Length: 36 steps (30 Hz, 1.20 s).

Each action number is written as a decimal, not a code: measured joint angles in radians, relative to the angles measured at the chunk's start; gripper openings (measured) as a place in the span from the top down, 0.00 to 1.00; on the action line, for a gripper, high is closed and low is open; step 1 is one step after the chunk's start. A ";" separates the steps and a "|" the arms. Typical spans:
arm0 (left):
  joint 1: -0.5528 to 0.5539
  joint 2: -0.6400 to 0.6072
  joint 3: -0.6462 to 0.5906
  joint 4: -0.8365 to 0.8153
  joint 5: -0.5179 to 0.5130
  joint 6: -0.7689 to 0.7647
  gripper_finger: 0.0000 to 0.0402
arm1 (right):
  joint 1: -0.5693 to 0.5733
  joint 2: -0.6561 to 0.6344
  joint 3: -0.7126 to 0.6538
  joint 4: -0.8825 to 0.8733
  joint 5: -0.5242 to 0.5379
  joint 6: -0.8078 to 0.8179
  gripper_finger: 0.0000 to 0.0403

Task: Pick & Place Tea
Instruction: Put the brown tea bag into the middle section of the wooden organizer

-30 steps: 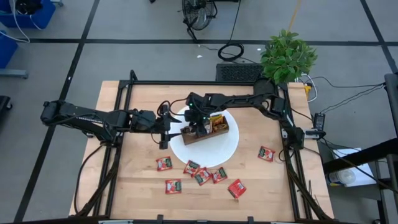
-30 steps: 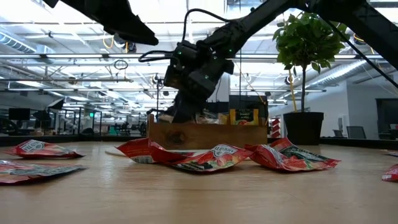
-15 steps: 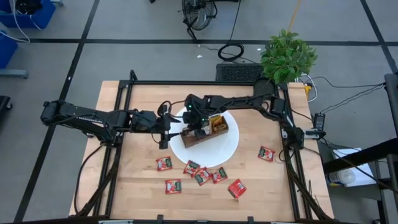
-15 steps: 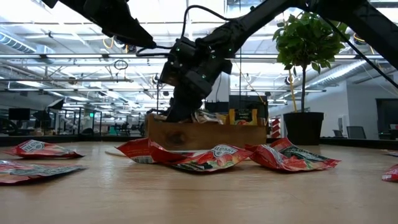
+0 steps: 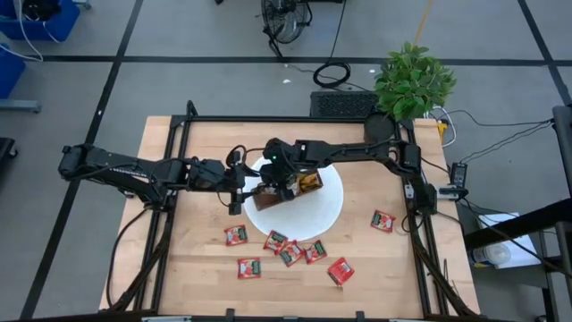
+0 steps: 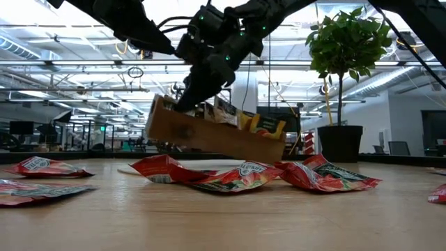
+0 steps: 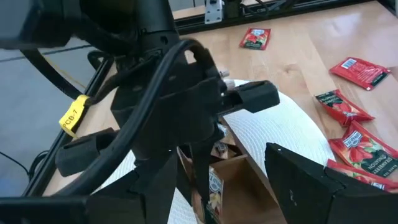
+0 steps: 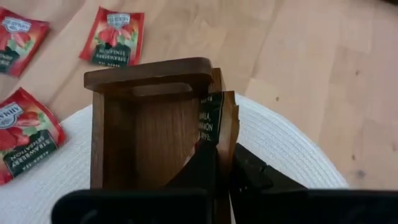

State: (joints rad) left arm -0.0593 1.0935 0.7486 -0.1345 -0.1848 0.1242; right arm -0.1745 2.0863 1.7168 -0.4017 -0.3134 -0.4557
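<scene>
A: Wooden tabletop (image 5: 366, 250), white plate (image 5: 329, 210) in the middle. Where's the tea?

B: Tan sachet (image 8: 214, 121) is pinched in the right gripper (image 8: 225, 163), inside the wooden tray (image 6: 209, 134). Red sachets (image 5: 290, 253) lie scattered nearer the front edge, well apart from it.

A: Why is the tray tilted?

B: Probably the closed jaws caught its wall too, lifting that end.

A: Left gripper (image 5: 237, 190)?

B: Just beside the tray, spread wide, holding nothing

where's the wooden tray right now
In the low view the wooden tray hangs tilted above the white plate, its raised end under the right gripper.
</scene>
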 joint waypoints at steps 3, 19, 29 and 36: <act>0.000 0.000 0.000 0.002 0.000 -0.003 0.40 | -0.009 0.004 -0.001 -0.004 0.000 0.003 0.98; 0.000 0.000 0.000 -0.003 0.000 -0.006 0.40 | -0.058 0.017 -0.105 0.134 -0.002 0.021 0.98; 0.000 0.000 0.000 -0.005 0.000 -0.007 0.40 | -0.058 0.017 -0.168 0.230 0.000 0.024 0.83; 0.000 0.000 0.000 -0.005 0.000 -0.010 0.40 | -0.057 0.017 -0.171 0.252 0.000 0.025 0.84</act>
State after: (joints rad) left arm -0.0593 1.0939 0.7486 -0.1394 -0.1848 0.1137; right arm -0.2313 2.1033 1.5455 -0.1497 -0.3132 -0.4307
